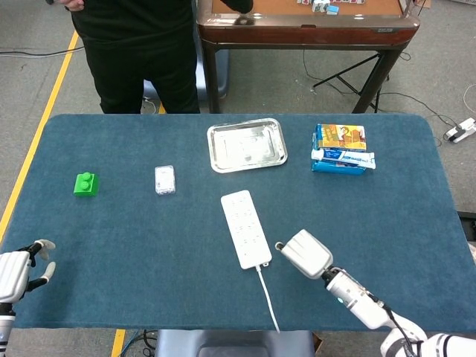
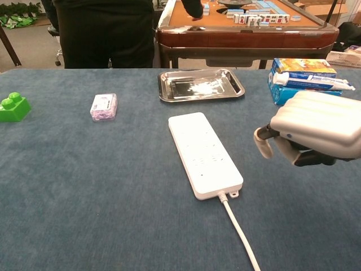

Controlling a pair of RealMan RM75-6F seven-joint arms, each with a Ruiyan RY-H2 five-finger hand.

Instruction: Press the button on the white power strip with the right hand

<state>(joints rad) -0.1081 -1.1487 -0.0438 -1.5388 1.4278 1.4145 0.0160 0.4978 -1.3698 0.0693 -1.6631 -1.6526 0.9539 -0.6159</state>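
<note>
The white power strip (image 1: pixel 245 228) lies lengthwise in the middle of the blue table, its cord (image 1: pixel 266 294) running off the front edge. I cannot make out its button. My right hand (image 1: pixel 305 253) hovers just right of the strip's near end, close to the plug corner, apart from it. In the chest view the right hand (image 2: pixel 313 130) shows its back, with the fingers curled underneath and the thumb (image 2: pixel 262 141) pointing toward the power strip (image 2: pixel 205 153). It holds nothing. My left hand (image 1: pixel 15 271) hovers at the front left corner, fingers apart and empty.
A steel tray (image 1: pixel 247 144) sits behind the strip. Stacked toothpaste boxes (image 1: pixel 341 149) are at the back right. A small wrapped packet (image 1: pixel 164 179) and a green brick (image 1: pixel 86 184) lie to the left. A person (image 1: pixel 137 52) stands at the far edge beside a wooden table (image 1: pixel 305 30).
</note>
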